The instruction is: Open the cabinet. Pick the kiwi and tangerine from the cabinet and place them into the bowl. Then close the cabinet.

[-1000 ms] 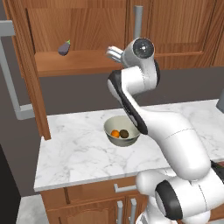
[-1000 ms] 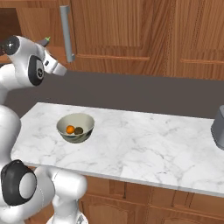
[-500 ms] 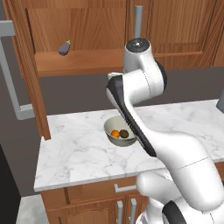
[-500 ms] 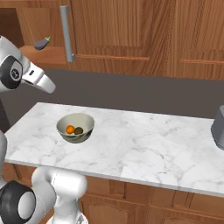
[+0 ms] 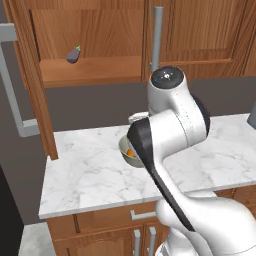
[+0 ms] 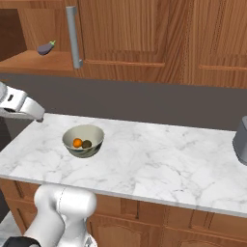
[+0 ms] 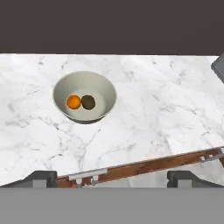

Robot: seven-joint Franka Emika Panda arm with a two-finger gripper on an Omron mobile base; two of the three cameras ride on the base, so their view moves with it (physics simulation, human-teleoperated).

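While the tiny orange tangerine (image 7: 74, 102) and brown kiwi (image 7: 89, 102) are sitting in the round grey bowl (image 7: 105, 87), the reddish-brown wooden cabinet (image 5: 90, 70) is hanging open. The empty gripper (image 7: 112, 177) is spread wide and could be missing the long grey door handle (image 5: 12, 95), or be bumping the bowl.

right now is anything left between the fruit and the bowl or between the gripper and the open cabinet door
The tangerine and kiwi already lie in the bowl. Nothing visible blocks the way from the open gripper to the cabinet door.
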